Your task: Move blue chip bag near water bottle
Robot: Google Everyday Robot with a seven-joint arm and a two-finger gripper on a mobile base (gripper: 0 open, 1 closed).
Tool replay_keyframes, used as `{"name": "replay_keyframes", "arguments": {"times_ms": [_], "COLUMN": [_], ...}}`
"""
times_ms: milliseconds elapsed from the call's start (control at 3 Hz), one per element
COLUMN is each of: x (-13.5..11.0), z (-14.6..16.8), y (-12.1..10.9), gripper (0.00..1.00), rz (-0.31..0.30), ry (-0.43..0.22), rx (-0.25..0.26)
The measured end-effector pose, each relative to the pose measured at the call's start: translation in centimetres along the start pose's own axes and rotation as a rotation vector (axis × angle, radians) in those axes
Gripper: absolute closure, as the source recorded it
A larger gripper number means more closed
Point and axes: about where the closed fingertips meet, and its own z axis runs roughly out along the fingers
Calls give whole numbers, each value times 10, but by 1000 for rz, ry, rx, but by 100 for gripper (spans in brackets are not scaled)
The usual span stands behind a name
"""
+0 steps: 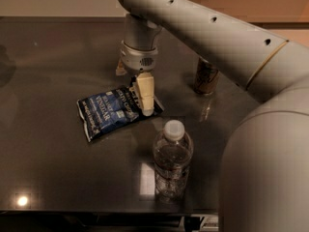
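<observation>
The blue chip bag (110, 112) lies flat on the dark table, left of centre, with white lettering on it. The water bottle (172, 162) stands upright near the front edge, a little right of and in front of the bag, apart from it. My gripper (133, 82) points down at the bag's right end. It is open: the near finger (145, 94) lies over the bag's right edge and the far finger (121, 67) stands behind the bag.
A tan-and-black drink can (206, 76) stands behind and right of the bottle, partly hidden by my arm (217, 37). The arm's large body fills the right side. The table's front edge (96, 210) runs just in front of the bottle.
</observation>
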Motion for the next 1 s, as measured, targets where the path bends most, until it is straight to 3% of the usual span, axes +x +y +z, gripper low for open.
{"name": "replay_keyframes", "arguments": {"times_ms": [333, 1000], "x": [2, 11], "z": [5, -4], "y": [4, 19], "gripper": [17, 64], "rz": [-9, -15], "ry": [8, 6], "rx": [-16, -20]}}
